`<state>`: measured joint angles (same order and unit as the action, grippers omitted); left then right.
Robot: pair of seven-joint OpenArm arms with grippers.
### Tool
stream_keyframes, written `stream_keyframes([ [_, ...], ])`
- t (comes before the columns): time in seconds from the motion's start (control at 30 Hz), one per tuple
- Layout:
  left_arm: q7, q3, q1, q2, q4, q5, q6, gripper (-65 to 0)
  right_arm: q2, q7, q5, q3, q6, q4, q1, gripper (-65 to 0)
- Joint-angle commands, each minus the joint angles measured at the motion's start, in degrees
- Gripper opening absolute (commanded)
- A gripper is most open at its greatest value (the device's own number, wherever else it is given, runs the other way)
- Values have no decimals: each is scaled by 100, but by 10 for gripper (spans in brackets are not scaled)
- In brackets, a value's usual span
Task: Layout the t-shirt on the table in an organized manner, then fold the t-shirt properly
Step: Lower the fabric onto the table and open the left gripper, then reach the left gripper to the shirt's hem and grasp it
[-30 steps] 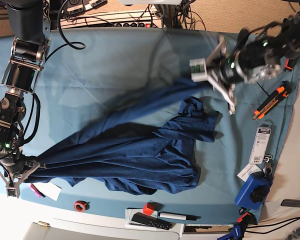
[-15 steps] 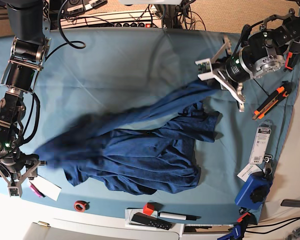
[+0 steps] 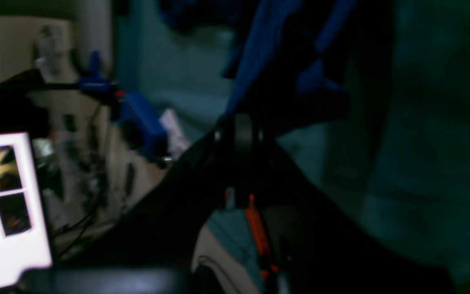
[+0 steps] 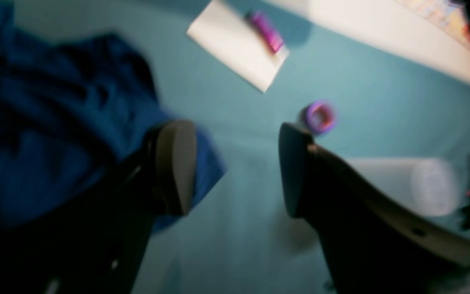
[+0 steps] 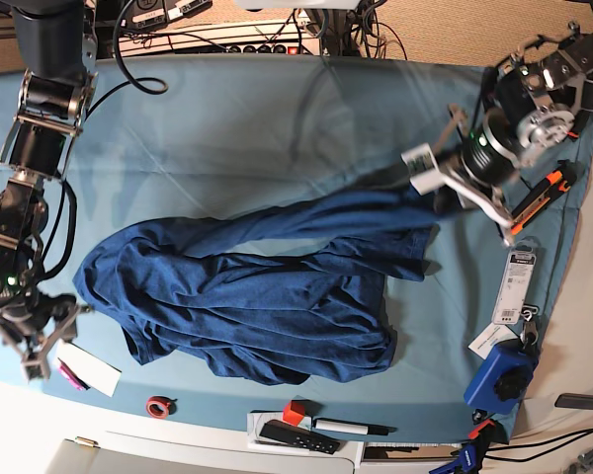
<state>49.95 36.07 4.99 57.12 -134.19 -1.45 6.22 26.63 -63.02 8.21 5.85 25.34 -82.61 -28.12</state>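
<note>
t-shirt (image 5: 257,296) out of right hand (image 4: 235,163)

A tan floor (image 5: 474,30) is seen beyond the far edge of the surface, where a power strip (image 5: 247,44) and tangled black cables (image 5: 356,25) are laid. A white ledge (image 5: 40,425) is seen along the near edge. In the left wrist view, a lit monitor (image 3: 6,204) is glimpsed, blurred. The lighting is even.

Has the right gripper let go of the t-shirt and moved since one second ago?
Yes. The right gripper is now open and clear of the t-shirt, slightly lower than before, nearer the white card; the freed edge sprang toward the middle.
</note>
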Motion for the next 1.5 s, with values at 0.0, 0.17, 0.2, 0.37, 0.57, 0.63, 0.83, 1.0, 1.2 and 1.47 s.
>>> stream_keyframes([
  [0.0,-42,-168,72,83,-81,-92,-70,-650,101,-4,68,26,48,-94,-15,-327],
  [0.17,-48,-758,72,81,-81,-94,-278,-650,101,103,142,26,210,-94,863,-327],
  [0.2,-68,-920,72,76,-81,-96,-323,-650,101,170,142,26,208,-94,1056,-327],
  [0.37,-260,-1770,72,-306,-81,-9,-638,-650,90,470,142,24,87,-94,1840,-327],
  [0.57,-1104,-2247,175,-1047,-81,426,-308,-650,70,455,195,24,79,-94,2361,-327],
  [0.63,-1156,-2249,442,-1263,-81,664,-205,-650,66,455,411,24,92,-94,2468,-327],
  [0.83,-1248,-2245,1322,-1915,-74,1099,-9,-650,61,431,1141,24,260,-94,2680,-328],
  [1.0,-1460,-2245,1976,-2568,870,1700,358,-650,28,422,1646,20,632,-94,2736,-328],
  [1.2,-1552,-2245,3182,-3477,2035,2441,704,-650,-297,417,1814,20,992,-94,2739,-328],
  [1.47,-1582,-2234,4625,-4765,3440,2938,1040,-650,-833,442,1814,20,1158,-94,2747,-328],
])
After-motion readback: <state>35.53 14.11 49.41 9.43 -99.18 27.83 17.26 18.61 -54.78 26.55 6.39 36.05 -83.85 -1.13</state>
